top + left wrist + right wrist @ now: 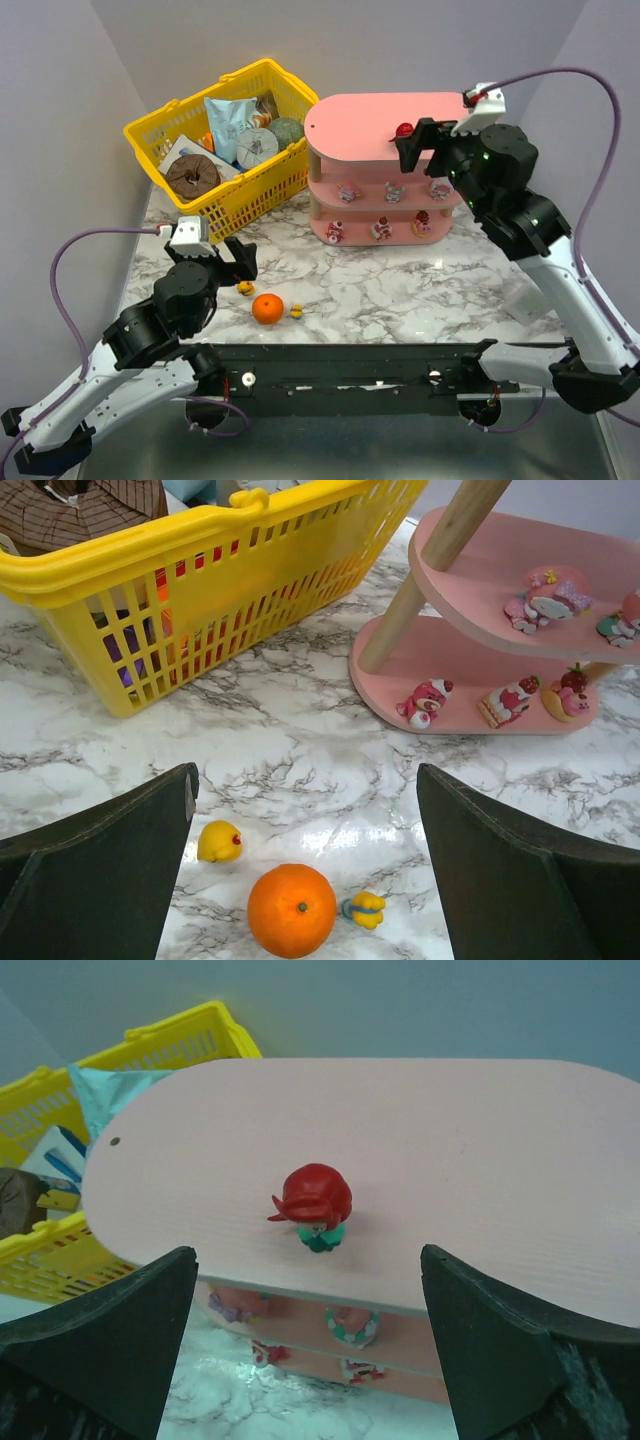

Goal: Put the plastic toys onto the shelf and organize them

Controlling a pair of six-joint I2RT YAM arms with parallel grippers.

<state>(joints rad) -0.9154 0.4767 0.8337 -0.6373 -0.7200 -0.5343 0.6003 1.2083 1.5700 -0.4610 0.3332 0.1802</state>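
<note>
The pink shelf (372, 118) stands at the back right. A red-haired toy (315, 1203) stands alone on its top board, and my right gripper (308, 1260) hangs open just in front of it, touching nothing. Three toys sit on the middle tier (393, 190) and three on the bottom tier (381, 228). Two yellow toys (219, 842) (364, 909) lie on the table either side of an orange ball (291, 910). My left gripper (305, 785) hovers open above them, empty.
A yellow mesh basket (262, 195) full of packaged goods stands at the back left, close to the shelf's left end. Grey walls close in the marble table (400, 290) on three sides. The arms' black base bar (340, 365) runs along the near edge.
</note>
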